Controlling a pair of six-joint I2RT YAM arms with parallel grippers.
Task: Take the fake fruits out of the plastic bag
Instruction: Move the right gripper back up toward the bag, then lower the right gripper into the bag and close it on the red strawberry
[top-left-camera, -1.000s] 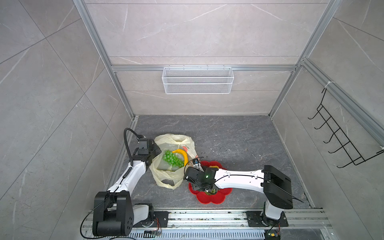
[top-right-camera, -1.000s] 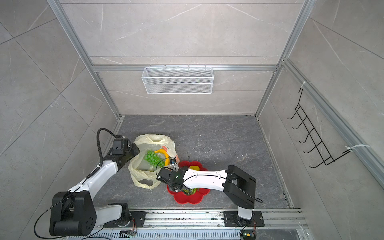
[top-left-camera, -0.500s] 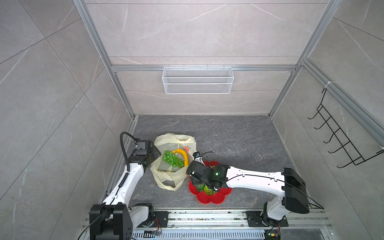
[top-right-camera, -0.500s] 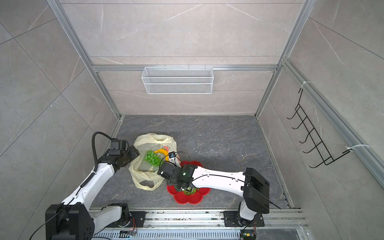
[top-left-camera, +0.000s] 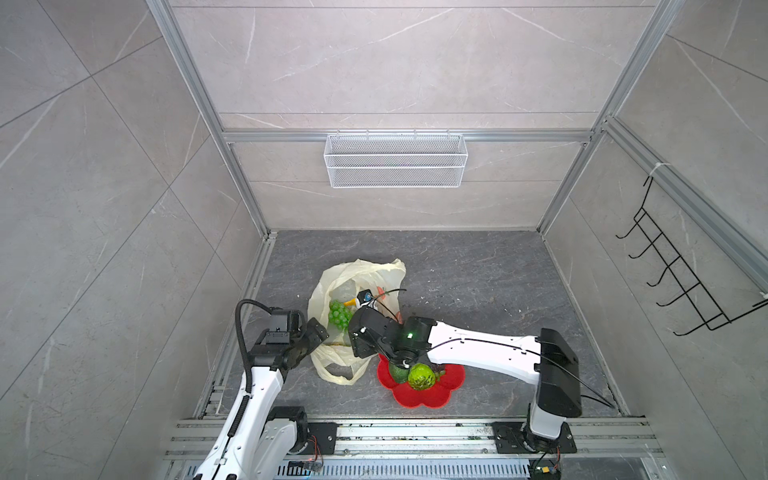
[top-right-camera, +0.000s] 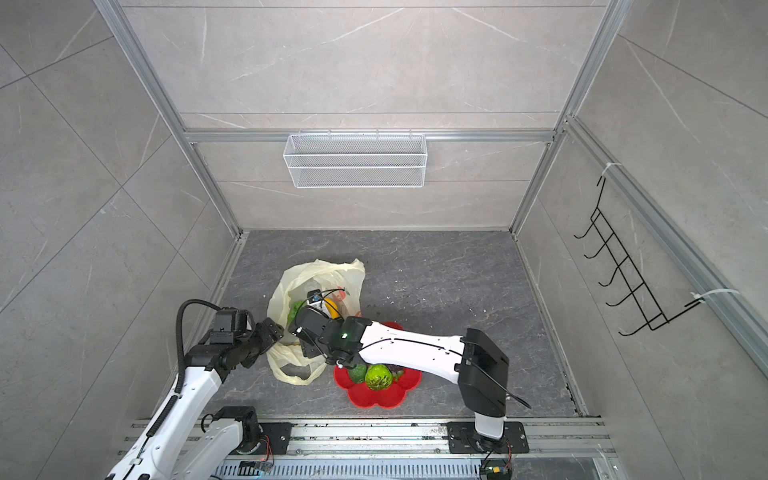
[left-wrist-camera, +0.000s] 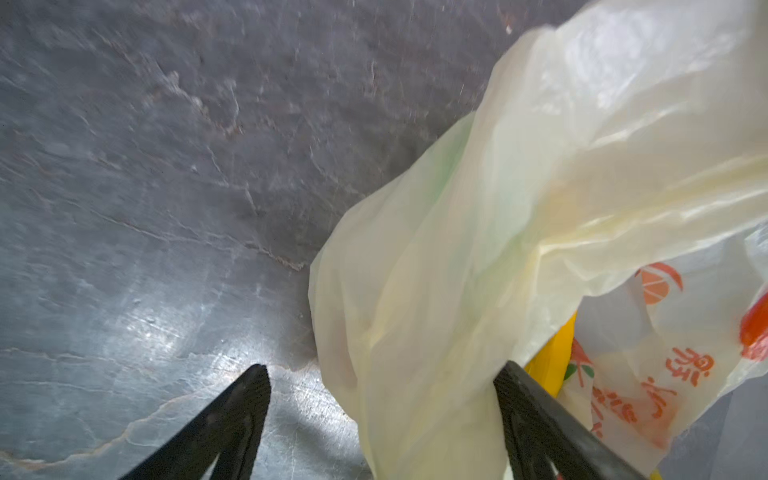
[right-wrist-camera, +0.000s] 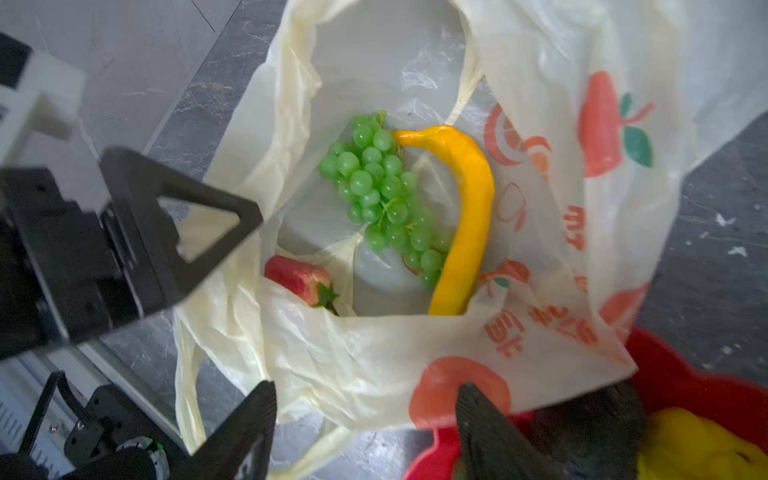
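In both top views the plastic bag (top-left-camera: 357, 274) lies open-mouthed on the grey table (top-left-camera: 478, 282), with the grape bunch (top-left-camera: 340, 316) visible inside. Just beside it the red flower-shaped plate (top-left-camera: 419, 397) carries a green knobbly ball (top-left-camera: 421, 377) and a dark green avocado (top-left-camera: 397, 371), the left pincer (top-left-camera: 316, 332) sits at the bag's left edge, and the right arm (top-left-camera: 478, 345) reaches over the bag mouth.

Left wrist view: the left pincer's fingers (left-wrist-camera: 241, 403) stand wide apart, with a fold of bag film between them, not pinched.

Right wrist view: the right pincer (right-wrist-camera: 365, 390) is wide and empty over the bag's near rim; grape bunch, banana (right-wrist-camera: 467, 208) and strawberry (right-wrist-camera: 299, 278) lie inside the bag.
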